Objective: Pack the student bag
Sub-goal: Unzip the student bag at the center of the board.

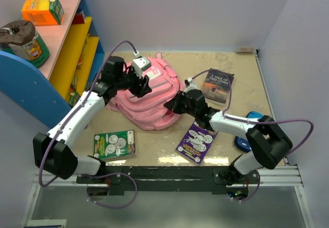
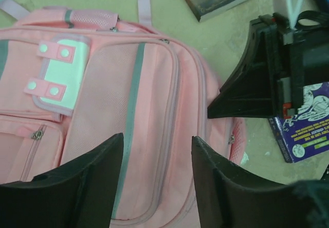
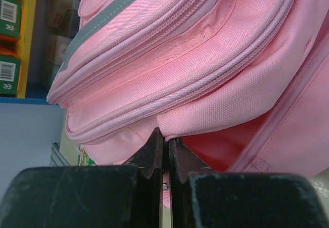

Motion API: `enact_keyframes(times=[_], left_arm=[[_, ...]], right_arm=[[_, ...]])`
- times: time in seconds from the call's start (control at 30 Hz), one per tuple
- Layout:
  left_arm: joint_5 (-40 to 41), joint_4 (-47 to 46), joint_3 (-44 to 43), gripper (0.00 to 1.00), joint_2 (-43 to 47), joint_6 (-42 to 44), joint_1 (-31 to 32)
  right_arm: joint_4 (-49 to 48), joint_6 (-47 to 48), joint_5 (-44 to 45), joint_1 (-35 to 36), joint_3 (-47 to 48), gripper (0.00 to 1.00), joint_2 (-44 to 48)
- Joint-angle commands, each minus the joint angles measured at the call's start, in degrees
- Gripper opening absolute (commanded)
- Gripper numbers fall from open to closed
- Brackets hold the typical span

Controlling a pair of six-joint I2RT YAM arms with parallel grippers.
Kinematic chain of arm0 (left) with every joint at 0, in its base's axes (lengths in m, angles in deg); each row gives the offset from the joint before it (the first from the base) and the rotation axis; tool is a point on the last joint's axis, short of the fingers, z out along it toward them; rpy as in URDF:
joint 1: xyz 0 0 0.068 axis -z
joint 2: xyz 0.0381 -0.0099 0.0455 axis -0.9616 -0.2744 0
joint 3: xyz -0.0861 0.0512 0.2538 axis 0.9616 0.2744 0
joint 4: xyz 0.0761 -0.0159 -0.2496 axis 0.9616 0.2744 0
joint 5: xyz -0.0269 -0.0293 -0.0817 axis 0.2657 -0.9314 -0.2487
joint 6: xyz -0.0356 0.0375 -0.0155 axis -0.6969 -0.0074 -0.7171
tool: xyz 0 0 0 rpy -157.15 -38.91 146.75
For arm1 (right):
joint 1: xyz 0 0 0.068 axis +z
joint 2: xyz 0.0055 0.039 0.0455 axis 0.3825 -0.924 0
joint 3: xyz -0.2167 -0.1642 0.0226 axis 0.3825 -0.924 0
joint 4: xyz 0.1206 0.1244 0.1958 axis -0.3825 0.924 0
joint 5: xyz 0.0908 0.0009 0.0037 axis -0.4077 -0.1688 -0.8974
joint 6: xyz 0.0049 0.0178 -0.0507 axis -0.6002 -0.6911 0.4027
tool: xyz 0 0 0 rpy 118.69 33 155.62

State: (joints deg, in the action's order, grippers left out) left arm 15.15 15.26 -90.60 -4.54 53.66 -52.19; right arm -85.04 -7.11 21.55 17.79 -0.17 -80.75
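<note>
One zip edge of the limp-looking pink backpack (image 1: pixel 150 112) is being pinched by the right gripper (image 3: pixel 164 135); left gripper (image 2: pixel 157 138) is partway open.

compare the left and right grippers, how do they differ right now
Jaws: the left gripper is open with nothing between its fingers; the right gripper is shut, seemingly pinching the student bag at its edge.
Position: the left gripper is over the bag's front panel, looking down on it; the right gripper is low at the bag's side, by a zip seam.
Shared: both have black fingers and are at the bag.
</note>
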Motion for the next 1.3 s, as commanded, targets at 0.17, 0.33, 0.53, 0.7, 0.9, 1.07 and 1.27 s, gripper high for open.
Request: enact_keyframes(times=[0.17,0.33,0.53,0.7,0.9,1.07,1.27], left_arm=[[-5.3,15.6,-2.5,0.61,11.5,0.8,1.8],[-4.5,14.8,6.2,0.43,12.3,2.1,3.3],[-11.0,19.3,8.9,0.32,10.8,9.0,5.1],[-16.6,19.2,12.5,0.32,13.8,12.1,11.7],[-3.1,14.1,17.4,0.28,13.9,12.0,15.5],[10.3,10.1,17.6,0.27,9.9,9.0,15.0],[13.0,5.8,13.1,0.27,3.4,5.9,9.2]], right_arm=[[-3.8,-3.9,9.1,3.0,9.4,0.00,0.2],[-1.6,-7.9,22.2,3.8,7.1,0.00,5.9],[2.4,-4.5,25.4,3.9,7.1,0.00,9.4],[2.7,-4.2,27.4,5.3,7.2,0.00,8.1],[4.6,-2.8,30.7,8.2,8.4,0.00,7.8],[6.4,-2.5,33.8,9.6,7.7,0.00,10.3],[7.6,-3.6,34.6,11.8,5.6,0.00,12.6]])
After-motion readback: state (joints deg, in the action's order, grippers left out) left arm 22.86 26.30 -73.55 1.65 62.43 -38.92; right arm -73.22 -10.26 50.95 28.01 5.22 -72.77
